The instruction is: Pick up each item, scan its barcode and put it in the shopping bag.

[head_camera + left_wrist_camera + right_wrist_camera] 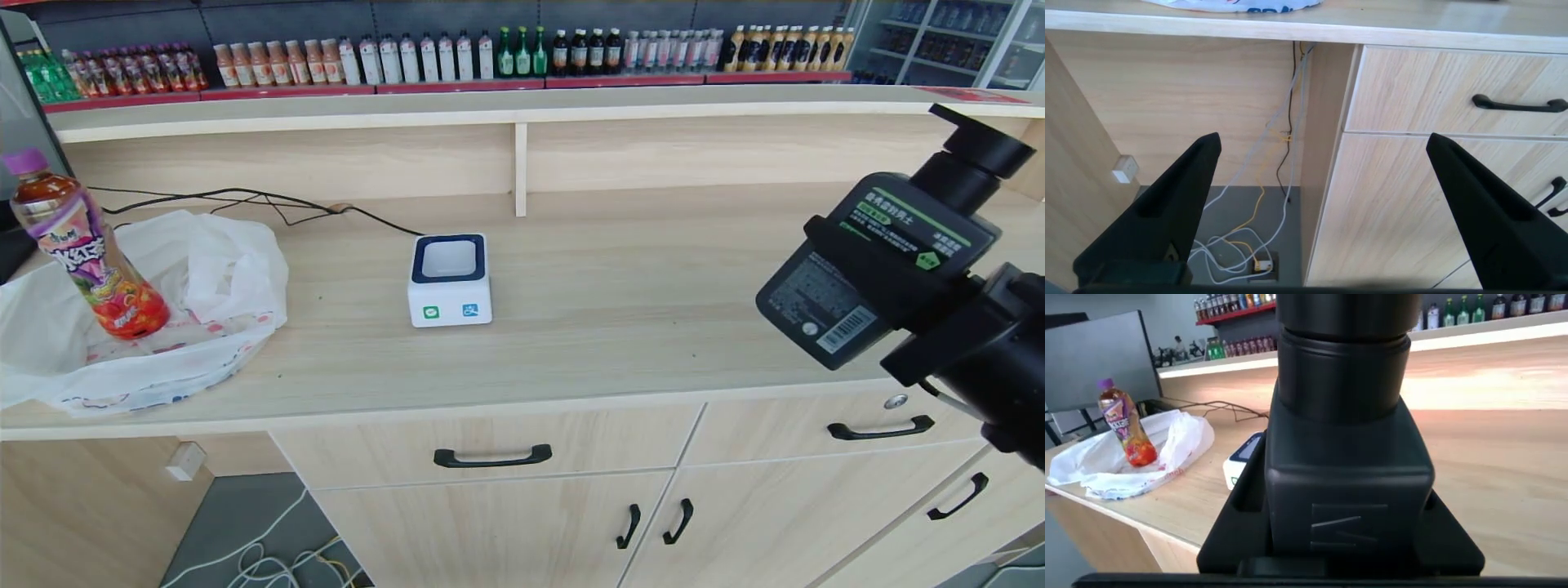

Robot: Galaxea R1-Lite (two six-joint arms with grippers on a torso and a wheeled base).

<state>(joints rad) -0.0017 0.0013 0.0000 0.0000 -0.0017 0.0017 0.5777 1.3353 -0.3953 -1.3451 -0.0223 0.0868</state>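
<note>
My right gripper (pixel 890 286) is shut on a black pump bottle (pixel 878 261), held tilted above the counter's right front, its barcode label facing me. In the right wrist view the black pump bottle (pixel 1343 457) stands between the fingers (pixel 1233 531). The white barcode scanner (pixel 450 279) sits mid-counter, well left of the bottle. A white shopping bag (pixel 163 327) lies open at the left with a drink bottle (pixel 82 245) standing tilted in it. My left gripper (pixel 1323 212) hangs open below the counter edge, facing the cabinet front.
A black cable (pixel 245 200) runs along the back of the counter (pixel 653 269) to the scanner. A raised ledge (pixel 522 110) with a divider backs the counter. Drawers with black handles (pixel 492 457) lie below. Loose wires (pixel 1253 245) trail on the floor beside the cabinet.
</note>
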